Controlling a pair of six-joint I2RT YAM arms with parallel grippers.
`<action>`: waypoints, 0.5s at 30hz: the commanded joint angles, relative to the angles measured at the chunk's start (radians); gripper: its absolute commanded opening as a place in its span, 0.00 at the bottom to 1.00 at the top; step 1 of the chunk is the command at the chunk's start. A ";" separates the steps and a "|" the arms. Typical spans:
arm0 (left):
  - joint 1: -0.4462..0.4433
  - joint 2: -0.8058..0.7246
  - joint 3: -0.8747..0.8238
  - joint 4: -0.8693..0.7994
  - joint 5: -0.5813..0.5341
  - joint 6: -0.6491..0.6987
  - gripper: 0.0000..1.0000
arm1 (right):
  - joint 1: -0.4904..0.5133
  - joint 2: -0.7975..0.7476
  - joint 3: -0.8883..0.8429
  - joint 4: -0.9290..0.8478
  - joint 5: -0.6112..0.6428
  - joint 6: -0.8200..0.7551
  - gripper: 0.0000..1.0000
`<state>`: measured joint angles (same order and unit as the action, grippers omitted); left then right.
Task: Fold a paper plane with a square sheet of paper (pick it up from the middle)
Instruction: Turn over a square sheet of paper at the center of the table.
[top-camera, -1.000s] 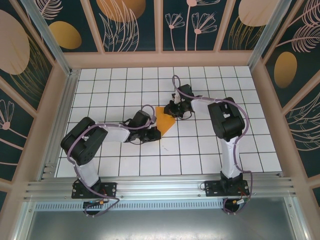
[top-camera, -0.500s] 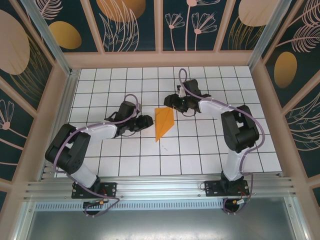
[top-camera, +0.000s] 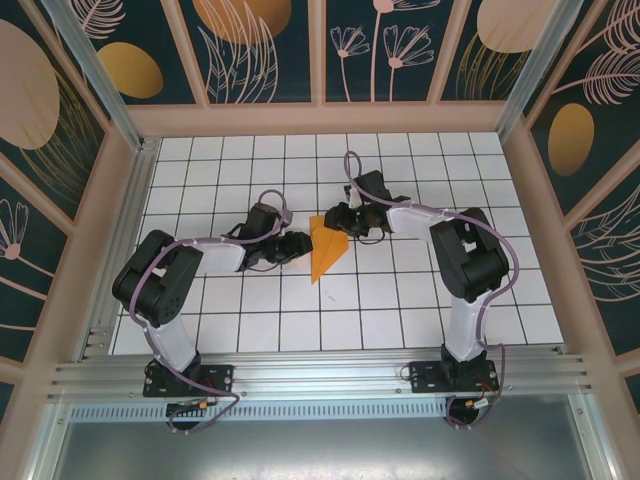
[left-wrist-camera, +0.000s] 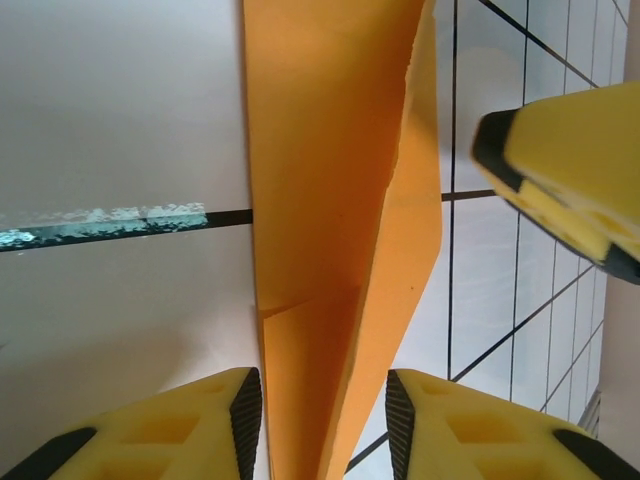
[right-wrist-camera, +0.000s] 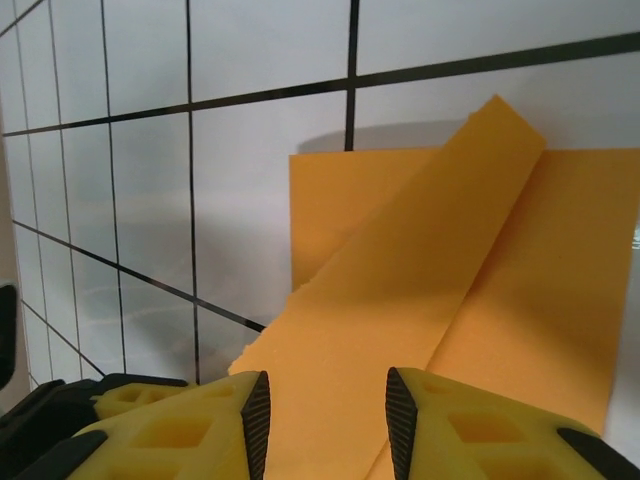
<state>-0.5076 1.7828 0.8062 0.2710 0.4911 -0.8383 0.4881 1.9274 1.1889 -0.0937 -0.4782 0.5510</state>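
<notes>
Left gripper (top-camera: 298, 243) sits jaws apart at the orange paper's (top-camera: 325, 252) left edge, right gripper (top-camera: 337, 217) likewise at its far end. Long axis runs far-to-near, tip pointing toward the bases.

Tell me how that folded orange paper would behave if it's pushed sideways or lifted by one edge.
Probably light and quick to slide: the folded orange paper is thin and lies on a smooth tiled table. Likely floppy across its width, though the layered creases may stiffen it lengthwise. Its top flap looks slightly lifted, so it could spring open.
</notes>
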 joint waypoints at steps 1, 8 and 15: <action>0.000 0.034 0.032 0.022 0.038 0.028 0.35 | -0.002 0.015 0.007 -0.003 0.002 0.008 0.41; 0.000 0.078 0.071 -0.022 0.036 0.040 0.27 | -0.010 0.027 -0.027 0.043 -0.019 0.029 0.45; 0.000 0.110 0.113 -0.174 -0.071 0.054 0.08 | -0.019 0.043 -0.044 0.056 -0.009 0.036 0.45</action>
<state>-0.5076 1.8687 0.8982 0.1806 0.4683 -0.8032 0.4774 1.9568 1.1660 -0.0612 -0.4828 0.5743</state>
